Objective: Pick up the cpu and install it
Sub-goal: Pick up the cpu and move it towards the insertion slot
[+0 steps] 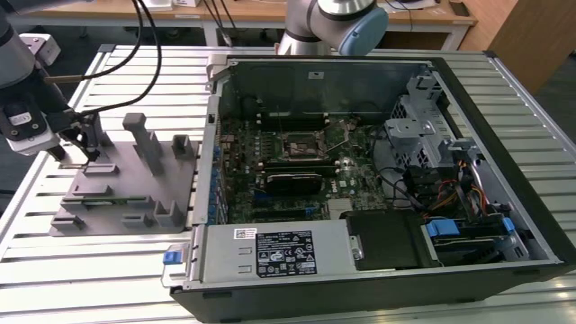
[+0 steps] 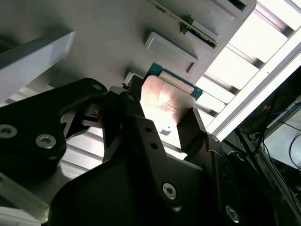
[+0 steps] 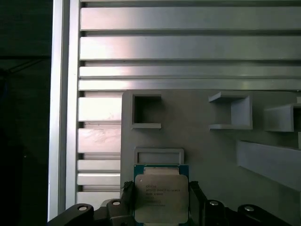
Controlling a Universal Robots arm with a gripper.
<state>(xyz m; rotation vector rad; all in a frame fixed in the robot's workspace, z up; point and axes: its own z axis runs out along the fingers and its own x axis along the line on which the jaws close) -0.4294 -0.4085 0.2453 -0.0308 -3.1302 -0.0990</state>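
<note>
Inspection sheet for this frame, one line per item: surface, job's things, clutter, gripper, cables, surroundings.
Surface: slotted aluminium table.
Job's things: cpu at the grey fixture; socket in the open computer case looks empty.
Clutter: a green memory stick in the grey fixture; papers and small items on the desk behind.
Gripper: gripper shut on the cpu, low over the fixture.
Cables: black cables run to the arm; wires inside the case.
Surroundings: wooden desk behind the table.
</note>
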